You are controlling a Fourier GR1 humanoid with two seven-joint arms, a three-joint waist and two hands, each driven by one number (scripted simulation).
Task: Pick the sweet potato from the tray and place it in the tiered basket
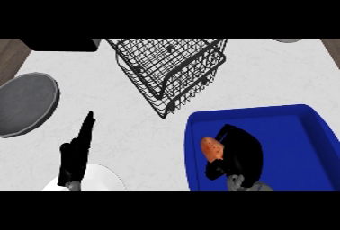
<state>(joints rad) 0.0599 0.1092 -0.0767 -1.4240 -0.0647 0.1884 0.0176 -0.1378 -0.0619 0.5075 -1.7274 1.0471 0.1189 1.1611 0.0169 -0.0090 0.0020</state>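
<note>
An orange sweet potato (pixel 212 148) lies in the blue tray (pixel 302 148) near its left wall. My right hand (pixel 240 155) is inside the tray, right beside the potato, with its fingers curled round the potato's right side and hiding part of it. The black wire tiered basket (pixel 172 67) stands at the back centre of the white counter, beyond the tray's far left corner. My left hand (pixel 76 152) rests open at the lower left, fingers straight and pointing away from me.
A dark grey round plate (pixel 25 103) sits at the left edge. A white plate (pixel 100 179) lies under my left forearm at the bottom. A dark object (pixel 60 44) is at the back left, and a pale round thing (pixel 289 40) at the back right.
</note>
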